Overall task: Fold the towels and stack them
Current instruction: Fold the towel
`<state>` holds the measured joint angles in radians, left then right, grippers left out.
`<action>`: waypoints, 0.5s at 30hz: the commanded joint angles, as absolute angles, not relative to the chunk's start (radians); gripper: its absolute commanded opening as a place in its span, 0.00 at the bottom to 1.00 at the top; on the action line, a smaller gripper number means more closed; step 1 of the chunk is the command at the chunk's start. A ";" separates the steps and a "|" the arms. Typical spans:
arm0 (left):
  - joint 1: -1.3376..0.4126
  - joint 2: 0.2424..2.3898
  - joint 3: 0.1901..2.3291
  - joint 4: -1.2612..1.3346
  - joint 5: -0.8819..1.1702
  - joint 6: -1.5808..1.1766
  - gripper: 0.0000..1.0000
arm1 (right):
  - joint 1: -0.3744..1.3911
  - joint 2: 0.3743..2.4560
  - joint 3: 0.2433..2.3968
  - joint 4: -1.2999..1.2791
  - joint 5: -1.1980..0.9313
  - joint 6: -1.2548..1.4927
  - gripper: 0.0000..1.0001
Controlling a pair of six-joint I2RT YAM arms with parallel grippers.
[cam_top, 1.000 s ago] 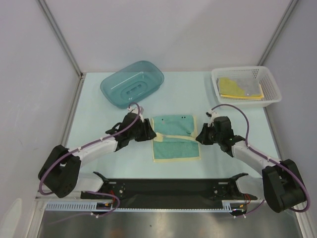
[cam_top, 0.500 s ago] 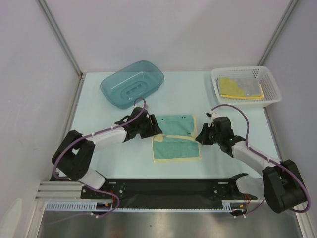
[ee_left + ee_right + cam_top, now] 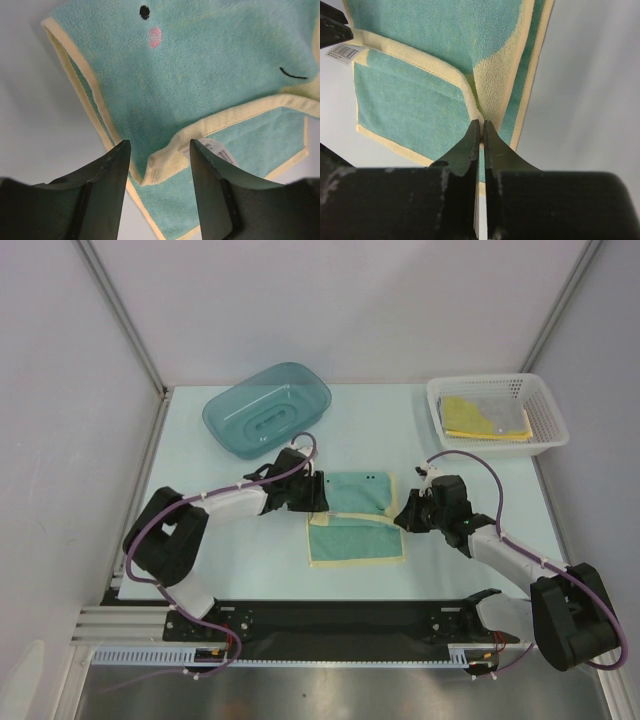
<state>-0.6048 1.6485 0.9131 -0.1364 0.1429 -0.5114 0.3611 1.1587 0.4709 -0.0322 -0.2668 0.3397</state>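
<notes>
So the teal towel (image 3: 355, 535) with the cream border is lying in the middle of the table (image 3: 370, 430), between the two arms, with its far part doubled over on top of the near part. The left claw (image 3: 318, 495) is down at the towel's left edge. From its wrist cam the left claw (image 3: 157, 150) is about half open, with the two dark fingers (image 3: 107, 175) straddling the folded cream hem and not gripping anything. You can also see the little face on the towel (image 3: 200, 65) from there, a black dot, a pink cheek and a thin black line, plus a white tag (image 3: 215, 148) poking out just beside the right-hand finger. The right claw (image 3: 403, 517) is at the towel's right edge. On its own cam the right claw (image 3: 480, 125) is squeezed almost completely together, with only a sliver between the fingers, and it's pinching the cream border right where the towel (image 3: 415, 100) folds over. Over in the far right corner there's a white basket (image 3: 545, 425) with yellow towels (image 3: 470, 418) in it, and something greyish on top of them that I can't make out. A teal tub (image 3: 268, 408) sits at the far left, well apart from the towel in the middle.
</notes>
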 commanded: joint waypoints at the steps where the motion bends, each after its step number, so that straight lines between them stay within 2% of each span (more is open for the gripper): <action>1: -0.601 1.667 0.946 -0.140 0.175 -0.401 0.56 | 0.367 1.135 0.463 -0.011 -0.279 0.333 0.00; 10: -0.601 1.637 0.911 -0.077 0.224 -0.327 0.40 | 0.367 1.137 0.465 -0.011 -0.276 0.333 0.00; 11: -0.601 1.632 0.911 -0.081 0.224 -0.322 0.35 | 0.367 1.137 0.465 -0.012 -0.276 0.333 0.00; 15: -0.601 1.623 0.908 -0.087 0.232 -0.308 0.25 | 0.367 1.137 0.465 -0.014 -0.272 0.334 0.00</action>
